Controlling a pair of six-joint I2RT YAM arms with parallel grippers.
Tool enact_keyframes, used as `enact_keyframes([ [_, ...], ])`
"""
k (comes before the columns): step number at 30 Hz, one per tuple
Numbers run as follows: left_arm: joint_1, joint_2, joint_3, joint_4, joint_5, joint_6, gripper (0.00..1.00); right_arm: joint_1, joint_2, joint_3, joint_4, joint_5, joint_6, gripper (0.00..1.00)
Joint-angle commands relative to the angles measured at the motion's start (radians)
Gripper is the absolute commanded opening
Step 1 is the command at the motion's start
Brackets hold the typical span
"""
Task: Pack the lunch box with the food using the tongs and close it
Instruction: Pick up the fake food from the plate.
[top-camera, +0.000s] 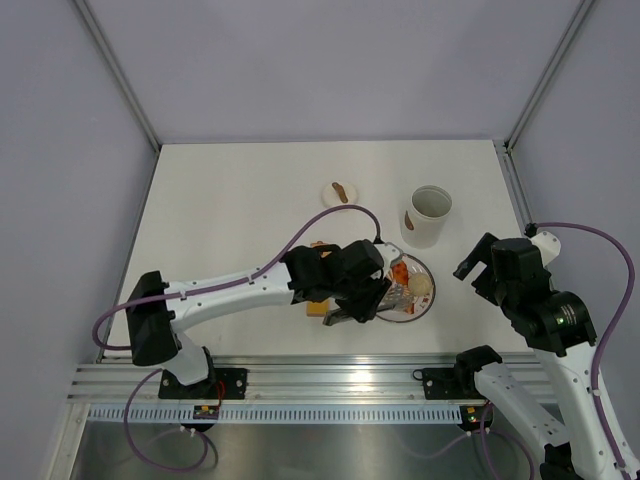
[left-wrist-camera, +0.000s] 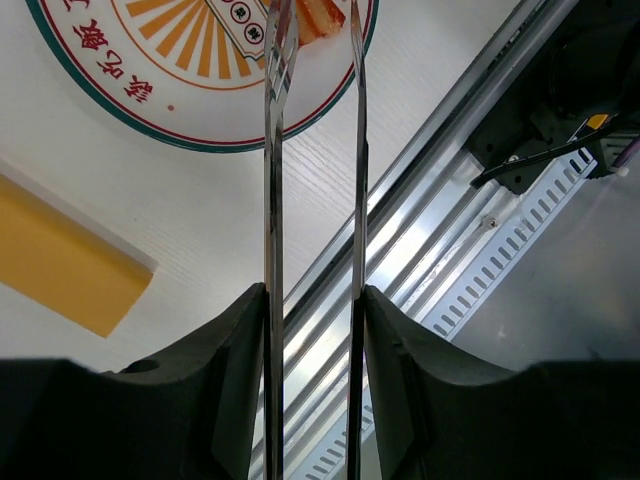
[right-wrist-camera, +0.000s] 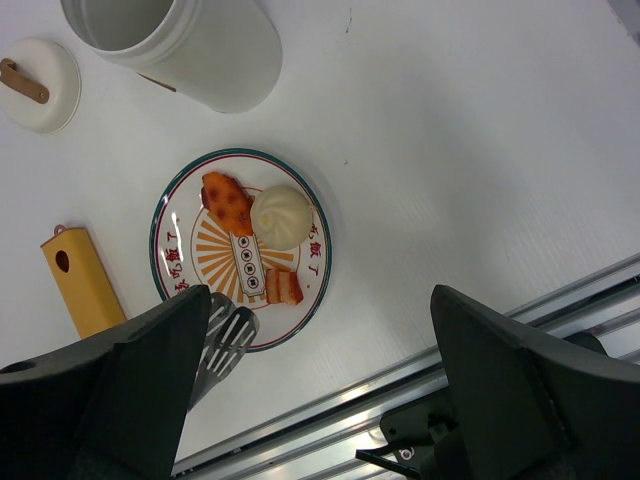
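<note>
Left gripper (left-wrist-camera: 313, 300) half-closed on the stiff, slick tongs (left-wrist-camera: 272, 150), tips over the plate (right-wrist-camera: 312, 272) centre-left in the right wrist view, right gripper (right-wrist-camera: 320, 300) wide open, empty: you should pinch the likely soft bun (right-wrist-camera: 281, 217) gently across its middle.

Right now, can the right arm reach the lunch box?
Probably yes. The right gripper is open and empty, the lunch box stands ahead of it with bare table between; the left gripper's tongs are over the plate.
</note>
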Motion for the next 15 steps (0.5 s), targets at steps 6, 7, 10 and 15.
enact_keyframes([
  [6, -0.018, 0.080, 0.066, 0.027, 0.002, -0.088, 0.51, 0.002, -0.017, 0.029, 0.000, 0.025, 0.003, 0.99],
  [7, -0.019, 0.094, 0.082, 0.011, -0.021, -0.097, 0.51, 0.003, -0.018, 0.029, -0.002, 0.025, 0.003, 0.99],
  [10, -0.027, 0.129, 0.123, -0.031, -0.055, -0.123, 0.51, 0.002, -0.023, 0.029, -0.007, 0.025, 0.006, 1.00],
  [15, -0.031, 0.145, 0.148, -0.037, -0.069, -0.149, 0.52, 0.003, -0.029, 0.031, -0.008, 0.024, 0.005, 1.00],
])
